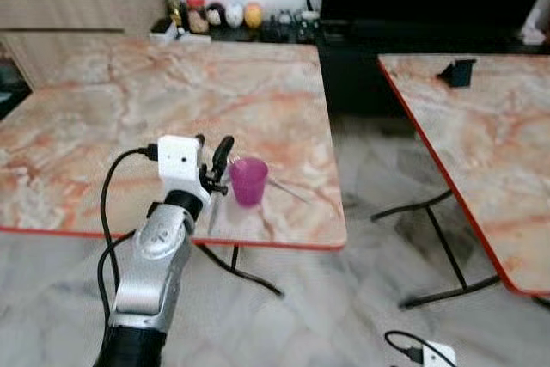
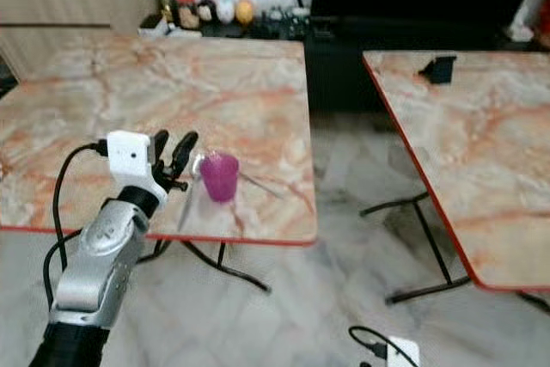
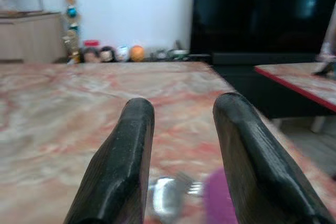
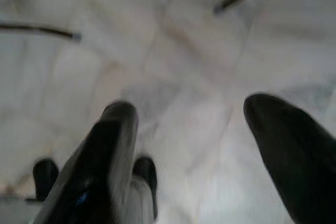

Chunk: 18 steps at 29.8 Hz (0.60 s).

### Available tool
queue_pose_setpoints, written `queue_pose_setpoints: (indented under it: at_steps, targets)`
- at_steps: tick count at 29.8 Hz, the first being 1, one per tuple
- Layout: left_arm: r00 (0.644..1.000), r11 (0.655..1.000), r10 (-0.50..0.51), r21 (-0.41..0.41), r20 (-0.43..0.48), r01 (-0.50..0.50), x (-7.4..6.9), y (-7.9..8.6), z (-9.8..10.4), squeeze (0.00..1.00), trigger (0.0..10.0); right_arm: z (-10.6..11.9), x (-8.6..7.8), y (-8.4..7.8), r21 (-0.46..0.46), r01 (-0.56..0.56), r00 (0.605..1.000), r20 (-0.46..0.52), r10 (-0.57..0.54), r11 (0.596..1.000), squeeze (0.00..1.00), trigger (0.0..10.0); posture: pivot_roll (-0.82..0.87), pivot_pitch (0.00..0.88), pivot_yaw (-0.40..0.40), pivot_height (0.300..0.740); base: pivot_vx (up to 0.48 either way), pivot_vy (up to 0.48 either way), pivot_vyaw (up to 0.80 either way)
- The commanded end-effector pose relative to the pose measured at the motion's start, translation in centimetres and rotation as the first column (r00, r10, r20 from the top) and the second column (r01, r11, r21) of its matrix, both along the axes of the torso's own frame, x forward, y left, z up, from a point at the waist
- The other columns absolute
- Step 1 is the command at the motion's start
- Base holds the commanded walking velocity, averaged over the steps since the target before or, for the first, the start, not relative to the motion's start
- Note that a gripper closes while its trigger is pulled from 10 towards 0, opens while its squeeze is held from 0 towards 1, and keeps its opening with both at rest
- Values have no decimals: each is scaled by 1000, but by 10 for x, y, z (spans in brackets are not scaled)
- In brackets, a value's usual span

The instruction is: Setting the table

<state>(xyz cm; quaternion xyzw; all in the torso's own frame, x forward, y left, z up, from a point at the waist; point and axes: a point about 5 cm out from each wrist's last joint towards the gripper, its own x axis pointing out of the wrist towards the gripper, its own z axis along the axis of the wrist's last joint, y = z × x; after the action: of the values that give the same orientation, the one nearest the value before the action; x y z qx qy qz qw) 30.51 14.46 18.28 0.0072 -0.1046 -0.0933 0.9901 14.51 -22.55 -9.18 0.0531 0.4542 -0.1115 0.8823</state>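
**Cup by the table's near edge**

Cup (image 1: 248, 180) is purple and is stood upright on the left table (image 1: 103, 109), close to the near edge with the red rim. A fork (image 1: 288, 189) is laid on the table just to the right of the cup, and its tines (image 3: 190, 184) are seen in the left wrist view. A spoon (image 3: 163, 200) is laid beside them, low between the two black fingers. A thin silver piece (image 2: 187, 204), maybe a knife, is laid just left of the cup; it is too blurry to be sure.

The left gripper (image 1: 212, 156) is held just left of the cup, above the table, and the cup is not touched. Its fingers (image 3: 123, 166) are spread apart with nothing held between them.

The right gripper (image 4: 210, 129) is pointed down at the pale marble floor (image 4: 173, 35). Its fingers (image 4: 294, 150) are spread wide and nothing is held.

A second table (image 1: 490, 143) with the same pink marble top is stood well apart on the right, and a small black thing (image 1: 457, 72) is set on it. Little toy figures (image 1: 222, 15) are lined up on a low dark shelf behind the left table. A large black screen (image 3: 257, 9) is seen beyond them.
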Motion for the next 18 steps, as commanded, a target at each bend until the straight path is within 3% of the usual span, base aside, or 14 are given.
queue_pose_setpoints:
  at_steps: [1,6,9,13,14,15,16,18]
  targets:
    - [1000,1000,-2,-7,-14,2,-1,1,-2,0,10000,-1,-1,2,8,4,1000,2,-4,1000,0,10000,129,0,-48,740,251,0,0]
    - [998,999,-45,13,-47,46,-2,-2,-6,0,10000,-1,-1,3,10,5,1000,-1,-5,1000,0,10000,130,0,-47,740,250,0,0]
    - [979,992,-118,-54,-165,111,-6,-4,-19,0,10000,-1,-2,3,11,3,1000,-3,-3,1000,0,10000,130,0,-43,740,0,0,0]
    - [966,989,-141,-82,-217,125,-7,-2,-23,0,10000,-1,-1,3,11,4,1000,-2,-4,1000,0,10000,132,0,-42,740,0,0,0]
    - [965,989,-136,-93,-225,117,-6,-1,-23,455,10000,-1,-1,3,11,8,1000,-1,-8,1000,0,10000,133,0,-44,740,0,0,0]
    - [965,989,-136,-93,-225,117,-6,-1,-23,455,10000,-1,-1,3,11,8,1000,-1,-8,1000,0,10000,133,0,-44,740,0,0,0]
    - [964,988,-132,-105,-232,110,-5,-1,-22,1000,10000,-1,-1,3,11,10,1000,-1,-10,1000,0,10000,135,0,-44,740,0,0,0]
    - [951,980,-162,-152,-262,125,-3,-4,-20,1000,10000,-1,-1,3,10,23,1000,0,-23,1000,0,10000,137,0,-45,740,0,0,0]
